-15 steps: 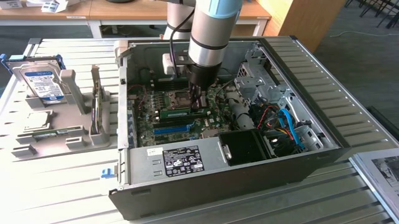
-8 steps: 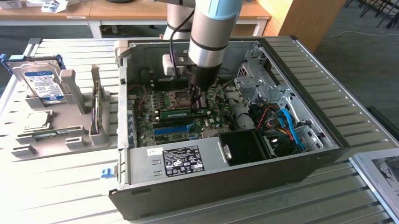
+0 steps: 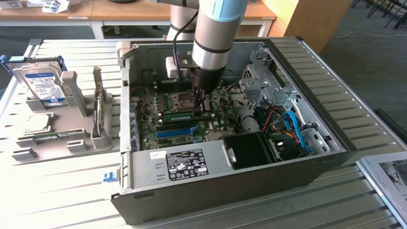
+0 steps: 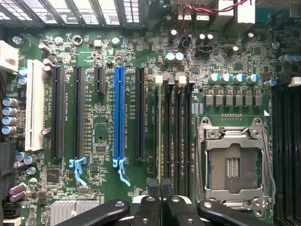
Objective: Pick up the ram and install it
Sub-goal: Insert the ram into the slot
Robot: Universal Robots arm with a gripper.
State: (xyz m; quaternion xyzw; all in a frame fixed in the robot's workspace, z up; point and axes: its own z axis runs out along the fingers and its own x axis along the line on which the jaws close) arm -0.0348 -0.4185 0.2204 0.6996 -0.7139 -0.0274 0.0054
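Observation:
The ram [image 3: 178,115] is a thin green stick standing on edge among the black memory slots on the motherboard, beside the CPU socket [image 3: 184,100]. In the wrist view the ram [image 4: 160,132] shows edge-on as a narrow pale-green line running along one slot. My gripper [image 3: 202,110] reaches straight down into the open computer case [image 3: 330,143], at one end of the stick. In the wrist view the gripper [image 4: 161,188] has its black fingertips [image 4: 151,187] pinched together on the ram's top edge.
A long blue slot [image 4: 119,113] and black expansion slots lie beside the memory slots. The open CPU socket [image 4: 233,165] is on the other side. Outside the case, at the exterior view's left, a grey stand [image 3: 57,138] holds a silver hard drive [image 3: 43,85]. Blue cables [image 3: 294,128] crowd the case's right.

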